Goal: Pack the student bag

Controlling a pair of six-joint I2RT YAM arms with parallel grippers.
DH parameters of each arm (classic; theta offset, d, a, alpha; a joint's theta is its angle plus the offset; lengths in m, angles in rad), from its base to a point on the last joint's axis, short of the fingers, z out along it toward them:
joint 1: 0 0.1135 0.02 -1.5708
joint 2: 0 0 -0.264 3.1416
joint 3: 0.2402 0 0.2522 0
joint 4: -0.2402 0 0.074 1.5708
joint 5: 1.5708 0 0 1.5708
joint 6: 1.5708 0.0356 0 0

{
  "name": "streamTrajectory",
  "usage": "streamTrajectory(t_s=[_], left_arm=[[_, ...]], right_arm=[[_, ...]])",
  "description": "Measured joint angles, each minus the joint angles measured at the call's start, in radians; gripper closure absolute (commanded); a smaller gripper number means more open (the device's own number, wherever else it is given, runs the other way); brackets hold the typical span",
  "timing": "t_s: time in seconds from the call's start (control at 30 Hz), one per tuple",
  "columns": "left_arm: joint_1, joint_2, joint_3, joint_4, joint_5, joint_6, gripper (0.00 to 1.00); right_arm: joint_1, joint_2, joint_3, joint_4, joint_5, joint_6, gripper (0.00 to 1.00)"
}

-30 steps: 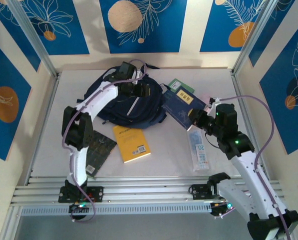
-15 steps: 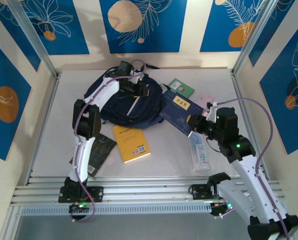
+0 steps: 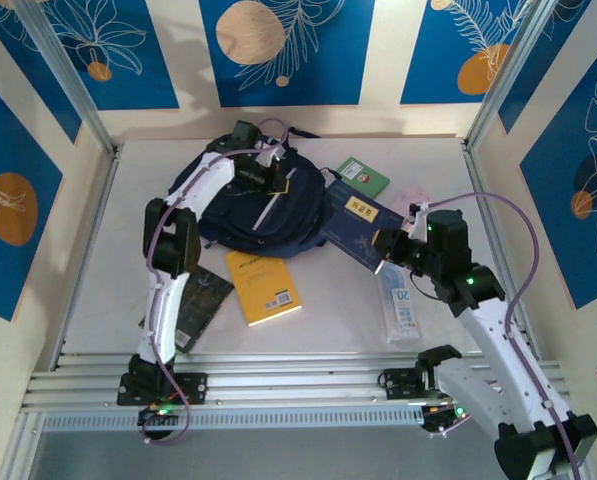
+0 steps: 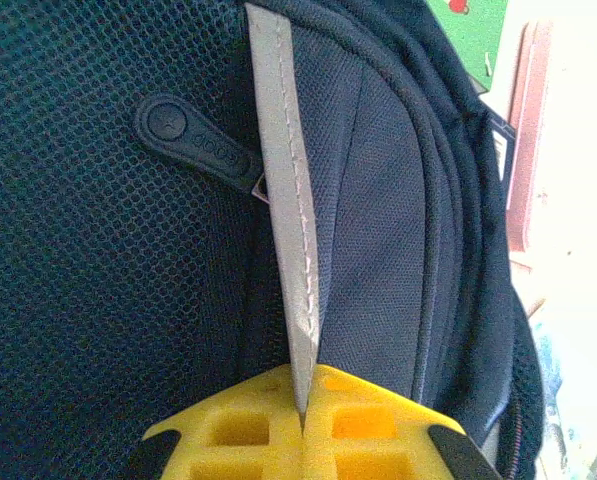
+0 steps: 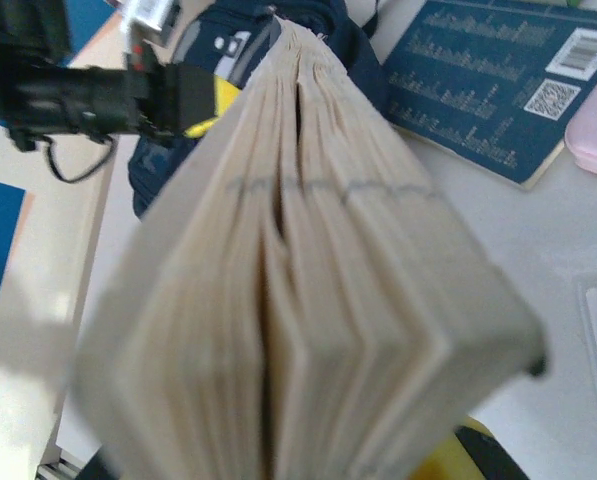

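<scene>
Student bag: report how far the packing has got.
Done: nothing visibly inside the bag yet. In hand: the left fingers pinch its grey stripe, and the right fingers hold a book beside it. Left: the yellow book, dark book, green book and clear packet lie on the table.

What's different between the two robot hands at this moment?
The left gripper is closed on the grey stripe of the student bag; the right gripper is closed on a thick book, its page edges facing the wrist camera. The left gripper sits over the bag, while the right gripper is beside it, to the right. Both are shut on something.
</scene>
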Motion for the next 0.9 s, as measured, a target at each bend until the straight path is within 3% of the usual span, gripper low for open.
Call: streamTrajectory(t_s=[0.37,0.67,0.9], left_arm=[[0.097,-0.106,0.201,-0.151,-0.009,-0.037,1.0],[0.153,-0.147,0.243,-0.185,0.002,-0.07,1.0],[0.165,-0.147,0.243,-0.177,0.061,-0.107,1.0]], right_arm=[[-0.001,0.176,0.043,0.021,-0.085,0.031,1.0],[0.02,0.364,0.229,0.055,-0.19,0.04,1.0],[0.114,0.61,0.415,0.101,-0.215,0.04,1.0]])
